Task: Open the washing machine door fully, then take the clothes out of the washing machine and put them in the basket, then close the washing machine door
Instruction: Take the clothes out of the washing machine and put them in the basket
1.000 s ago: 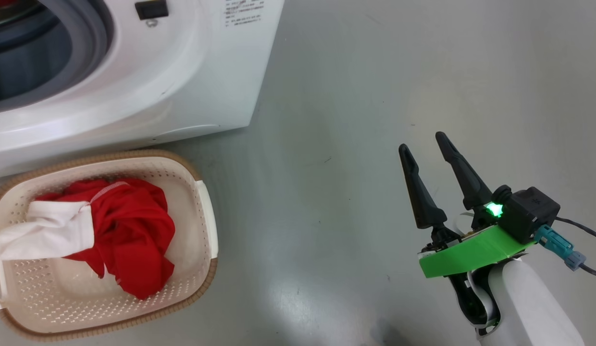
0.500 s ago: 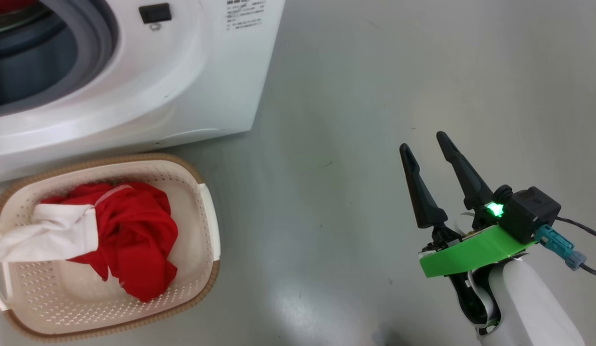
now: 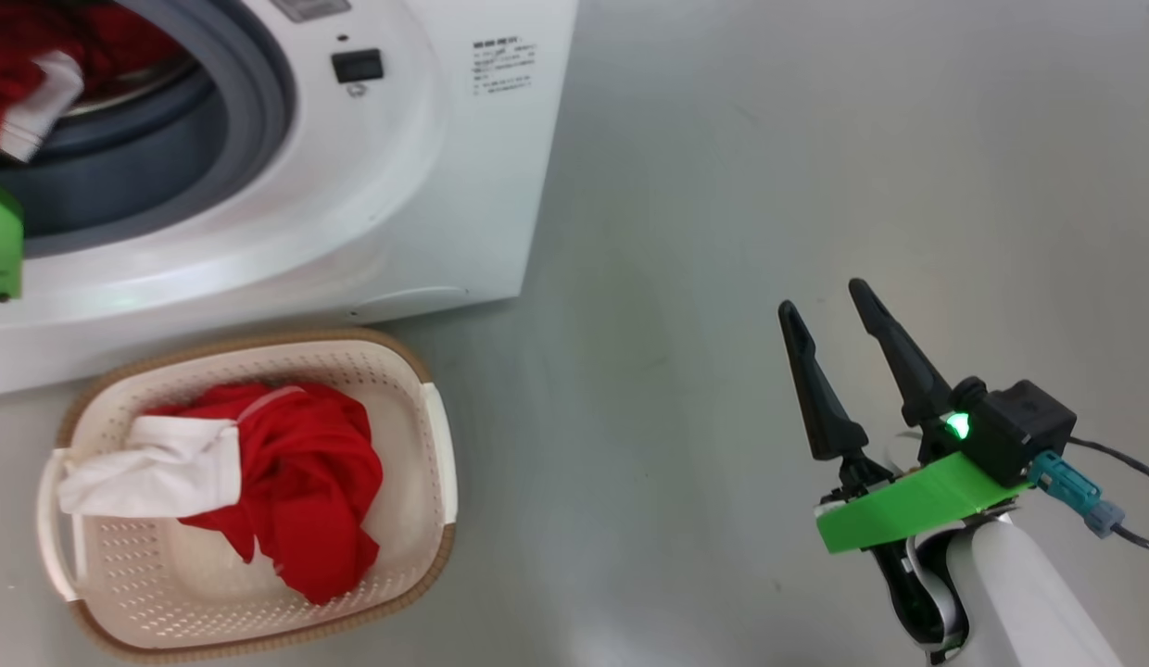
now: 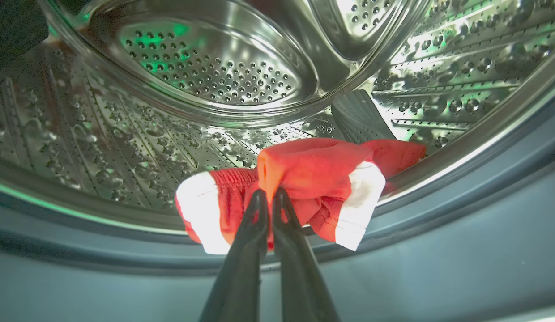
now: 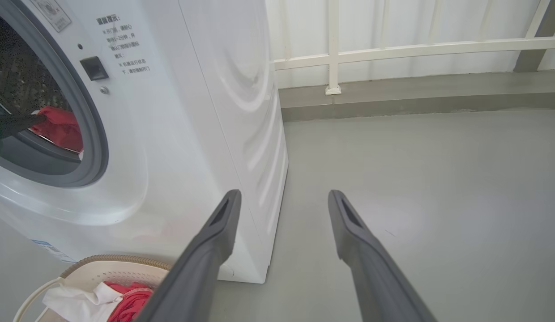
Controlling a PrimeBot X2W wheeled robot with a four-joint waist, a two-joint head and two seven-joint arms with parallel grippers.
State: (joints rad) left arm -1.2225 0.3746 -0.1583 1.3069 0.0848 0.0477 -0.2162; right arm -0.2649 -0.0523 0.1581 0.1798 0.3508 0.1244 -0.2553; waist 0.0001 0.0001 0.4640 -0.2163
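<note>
Where my left gripper (image 4: 267, 197) sits: at the mouth of the washing machine (image 3: 445, 185), with its fingers pointing into the steel drum (image 4: 215, 67).
How the left gripper stands: I see its two fingers pressed together, pinching a fold of the red garment (image 4: 313, 170).
Where that garment lies: right at my left fingertips, draped on the drum's front lip just inside the grey rubber ring (image 3: 250, 111).
Which way it runs: its long axis lies crosswise to my left fingers. One white cuff sits to their left, a white band to their right, and a red end trails farther right.
How the right gripper (image 3: 821, 298) stands: fingers spread wide over the floor (image 3: 723, 185).
Which way it points: forward along the machine's side, which is off to the left of its fingers.
Where the basket (image 3: 426, 565) is: on the floor well to the left of my right gripper, just in front of the machine.
Which way the basket runs: its long axis is roughly crosswise to my right fingers.
What is in the basket: a bunched red heap (image 3: 296, 472), its white sleeve stretched toward the end far from my right gripper.
Count: one machine, one basket, two red-and-white bundles (one in the drum, one in the basket), and two grippers of two fingers each. I cannot tell whether the heap is a single piece.
</note>
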